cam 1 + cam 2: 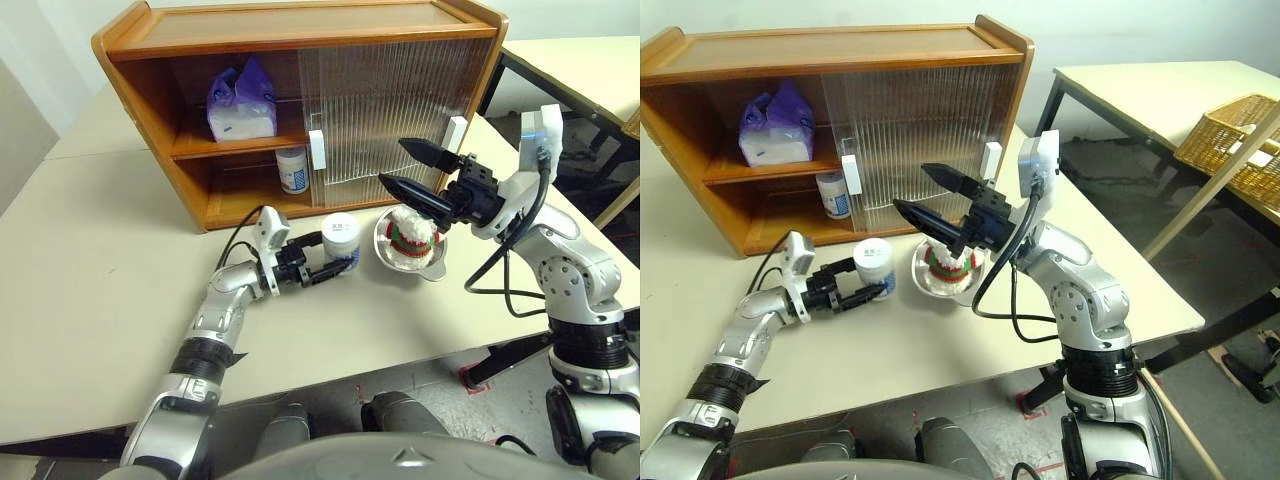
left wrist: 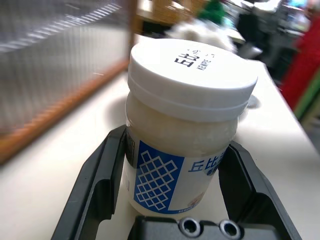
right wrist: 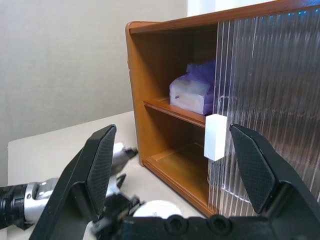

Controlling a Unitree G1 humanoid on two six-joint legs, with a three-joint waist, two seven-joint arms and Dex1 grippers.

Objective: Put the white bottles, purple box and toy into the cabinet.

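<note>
The worktop (image 1: 90,300) is pale beige and carries a honey-brown cabinet (image 1: 300,30) beyond both tools. Its ribbed translucent doors (image 1: 385,110) with white handles cover its right part; the left part stands open. On the inner shelf there lies the box (image 1: 242,105), a soft lavender-and-white pack, well beyond the left tool (image 1: 325,272). Below it, on the cabinet floor, stands one bottle (image 1: 292,170), white with a blue-printed label. A steel bowl (image 1: 410,255) sits on the worktop just below the right tool (image 1: 420,170) and holds the toy (image 1: 410,232), white plush with red and green stripes. The second bottle (image 2: 187,125) stands between the left tool's fingers (image 2: 97,190), which flank its blue lattice label; whether they press it I cannot tell. The right tool hangs released, jaws spread wide, empty.
</note>
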